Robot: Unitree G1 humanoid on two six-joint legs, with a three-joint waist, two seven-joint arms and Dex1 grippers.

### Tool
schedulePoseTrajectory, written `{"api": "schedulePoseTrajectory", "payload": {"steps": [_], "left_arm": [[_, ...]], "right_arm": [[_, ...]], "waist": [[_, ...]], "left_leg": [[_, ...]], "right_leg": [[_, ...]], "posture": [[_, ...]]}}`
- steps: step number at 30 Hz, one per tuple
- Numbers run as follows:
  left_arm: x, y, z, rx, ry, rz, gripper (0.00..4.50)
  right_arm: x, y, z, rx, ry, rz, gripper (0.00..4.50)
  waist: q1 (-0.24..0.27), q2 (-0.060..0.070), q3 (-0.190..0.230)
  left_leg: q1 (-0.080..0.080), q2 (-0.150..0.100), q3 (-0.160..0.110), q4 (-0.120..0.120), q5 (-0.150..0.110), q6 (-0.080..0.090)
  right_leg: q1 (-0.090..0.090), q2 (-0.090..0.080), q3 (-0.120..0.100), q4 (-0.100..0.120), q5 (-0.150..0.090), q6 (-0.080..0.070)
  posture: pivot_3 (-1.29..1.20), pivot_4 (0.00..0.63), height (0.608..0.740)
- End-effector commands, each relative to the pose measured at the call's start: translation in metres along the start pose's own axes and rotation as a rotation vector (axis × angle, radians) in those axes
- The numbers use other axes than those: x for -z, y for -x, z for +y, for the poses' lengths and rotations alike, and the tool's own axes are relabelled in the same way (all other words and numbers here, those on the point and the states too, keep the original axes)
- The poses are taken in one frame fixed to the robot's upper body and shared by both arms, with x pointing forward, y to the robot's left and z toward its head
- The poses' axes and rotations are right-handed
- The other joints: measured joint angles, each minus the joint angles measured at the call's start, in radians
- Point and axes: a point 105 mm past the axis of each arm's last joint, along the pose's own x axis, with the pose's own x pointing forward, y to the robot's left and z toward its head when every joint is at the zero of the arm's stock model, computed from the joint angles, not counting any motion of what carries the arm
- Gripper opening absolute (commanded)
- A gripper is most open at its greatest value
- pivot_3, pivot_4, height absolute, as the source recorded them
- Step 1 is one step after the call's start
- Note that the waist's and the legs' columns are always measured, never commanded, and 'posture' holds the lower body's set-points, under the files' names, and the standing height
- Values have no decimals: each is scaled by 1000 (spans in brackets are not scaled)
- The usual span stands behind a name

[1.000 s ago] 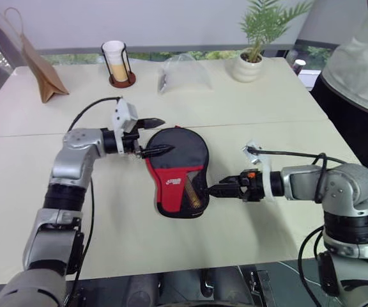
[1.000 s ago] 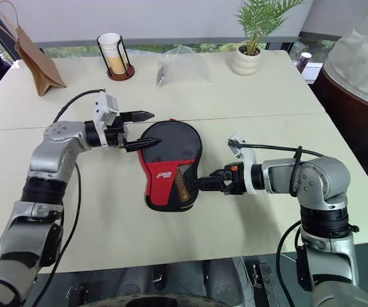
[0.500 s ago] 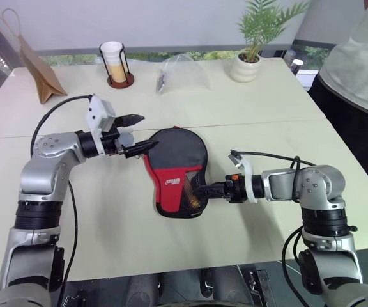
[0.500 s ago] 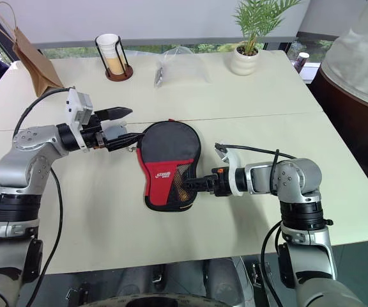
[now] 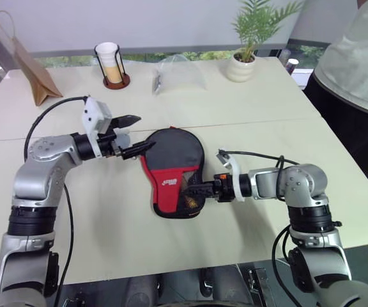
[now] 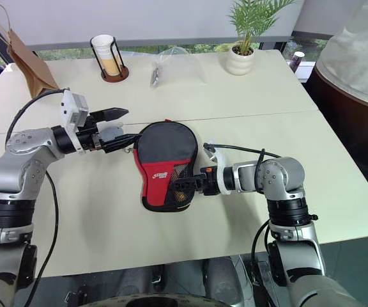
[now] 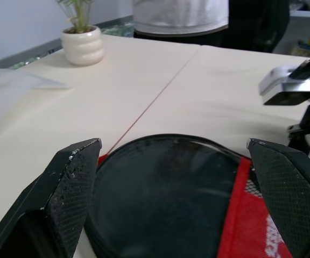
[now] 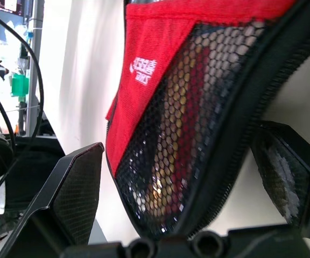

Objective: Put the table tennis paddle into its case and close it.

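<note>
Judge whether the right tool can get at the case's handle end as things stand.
Probably yes. The right tool is open, and its fingers already sit on either side of the case at its mesh handle end, with nothing between.

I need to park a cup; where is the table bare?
Bare: the table right of the right gripper, and the near edge in front of the case. Crowded: around the case, between both grippers, left gripper; far edge holds bag, cup holder, plant.

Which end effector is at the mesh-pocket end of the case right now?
The right end effector, open, its fingers either side of the case's mesh end. The left end effector is open at the rounded black end.
</note>
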Motion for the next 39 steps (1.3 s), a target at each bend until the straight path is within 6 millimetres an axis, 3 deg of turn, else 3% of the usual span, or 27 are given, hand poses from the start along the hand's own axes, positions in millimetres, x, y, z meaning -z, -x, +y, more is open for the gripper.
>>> {"api": "schedulePoseTrajectory", "payload": {"steps": [1, 4, 9, 11, 24, 34, 39], "left_arm": [[-11, 9, -8, 47, -37, -3, 4500], [-11, 9, -8, 42, -39, 1, 4500], [-11, 9, -6, 30, -48, 3, 4500], [-12, 8, -5, 29, -50, 2, 4500], [-12, 5, -5, 31, -56, -3, 4500], [-9, 3, -7, 40, -51, -2, 4500], [-7, 1, -9, 50, -51, 5, 4500]], "right_arm": [[16, -10, -2, -11, -45, 72, 4244], [14, -10, -5, -13, -66, 66, 3172], [17, -13, -6, -29, -100, 72, 652], [22, -13, -7, -40, -119, 83, 28], [71, 2, 5, -93, -98, 245, 28], [70, 25, -7, -25, -88, 269, 28], [61, 25, -6, -15, -23, 235, 28]], "waist": [[1, 0, 0], [6, 0, 0], [6, 0, 0], [4, 0, 0], [11, 0, 0], [15, 0, 0], [15, 0, 0]], "left_leg": [[0, 0, 0, 0, 0, 0], [0, 0, 0, 0, 0, 0], [0, 0, 0, 0, 0, 0], [0, 0, 0, -1, 0, 0], [-1, -1, 0, -2, 0, 0], [-1, -2, 0, -2, 0, 0], [-1, -2, 0, -1, 0, 0]], "right_leg": [[0, 0, 0, 0, 0, 0], [0, 0, 0, 0, 0, 0], [0, 0, 0, -1, 0, 0], [0, 0, 0, -1, 0, 0], [0, -1, 0, -3, 0, 0], [0, -2, 0, -3, 0, 0], [0, -2, 0, -3, -1, -1]], "posture": [[0, 150, 740], [0, 150, 740], [0, 150, 740], [0, 150, 740], [0, 150, 740], [0, 150, 740], [0, 150, 740]]}}
